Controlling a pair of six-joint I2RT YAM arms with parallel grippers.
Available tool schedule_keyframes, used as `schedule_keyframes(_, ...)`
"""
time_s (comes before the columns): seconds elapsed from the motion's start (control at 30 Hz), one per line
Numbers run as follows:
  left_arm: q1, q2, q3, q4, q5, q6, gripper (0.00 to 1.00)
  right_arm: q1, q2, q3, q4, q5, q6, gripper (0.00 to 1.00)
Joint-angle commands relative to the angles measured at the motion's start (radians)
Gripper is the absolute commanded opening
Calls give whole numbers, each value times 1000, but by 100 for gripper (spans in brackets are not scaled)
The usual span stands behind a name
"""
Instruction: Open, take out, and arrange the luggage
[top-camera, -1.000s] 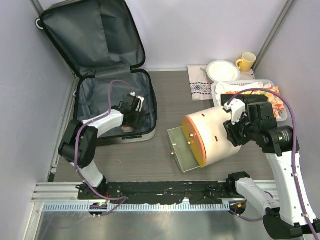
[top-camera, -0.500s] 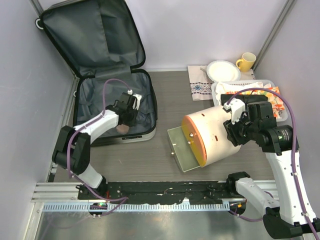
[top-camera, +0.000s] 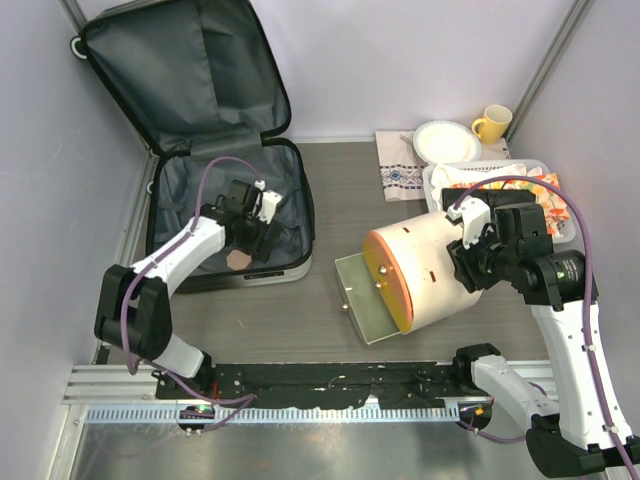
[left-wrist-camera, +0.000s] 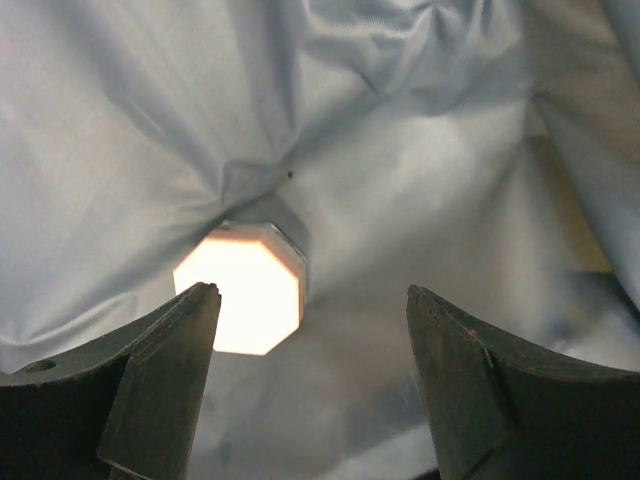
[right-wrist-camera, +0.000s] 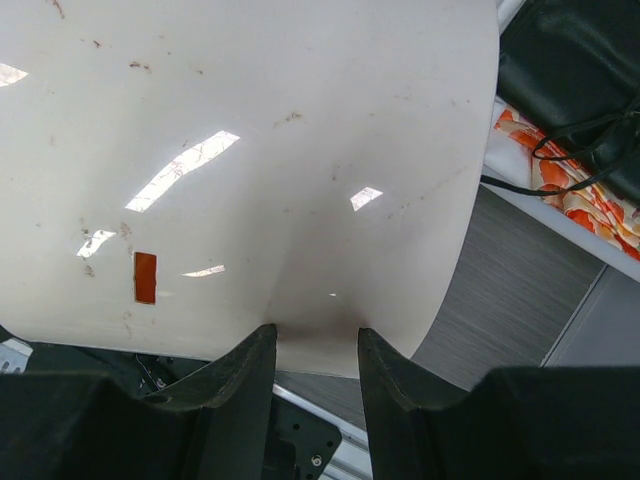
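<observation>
The luggage (top-camera: 200, 90) lies open on the surface, its grey lining soft and creased. Inside it, our left gripper (left-wrist-camera: 310, 292) holds its jaws apart over a flat, pale octagonal piece (left-wrist-camera: 243, 300). We should centre on it, then close squarely. Right of the luggage, our right gripper (right-wrist-camera: 315, 340) has its jaws part open at a smooth white drum (right-wrist-camera: 250, 150).

Left arm (top-camera: 185, 250) white with black joints, purple cable (top-camera: 207, 180) (left hand (left-wrist-camera: 310, 300) matte black).

Left tool (left-wrist-camera: 312, 305) has reopened, pulling away from octagonal piece (left-wrist-camera: 243, 298).
</observation>
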Motion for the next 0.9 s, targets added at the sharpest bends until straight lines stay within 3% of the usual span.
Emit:
schedule_keyframes(0.0,23,-48,-28,-64,0,-10,80,0,26,-11,-169,39,-12,44)
schedule_keyframes(0.23,54,64,-80,-10,-97,-108,81,0,28,-10,-172,39,-15,44)
schedule_keyframes(0.4,60,133,-89,27,-92,-154,80,0,23,-6,-175,47,-15,44)
schedule_keyframes(0.5,63,150,-80,38,-80,-165,74,0,26,-2,-175,48,-13,44)
schedule_keyframes(0.73,101,114,-45,13,-34,-155,46,0,28,-3,-175,48,-19,44)
schedule_keyframes(0.87,101,55,-3,7,12,-133,38,0,25,-8,-175,47,-19,44)
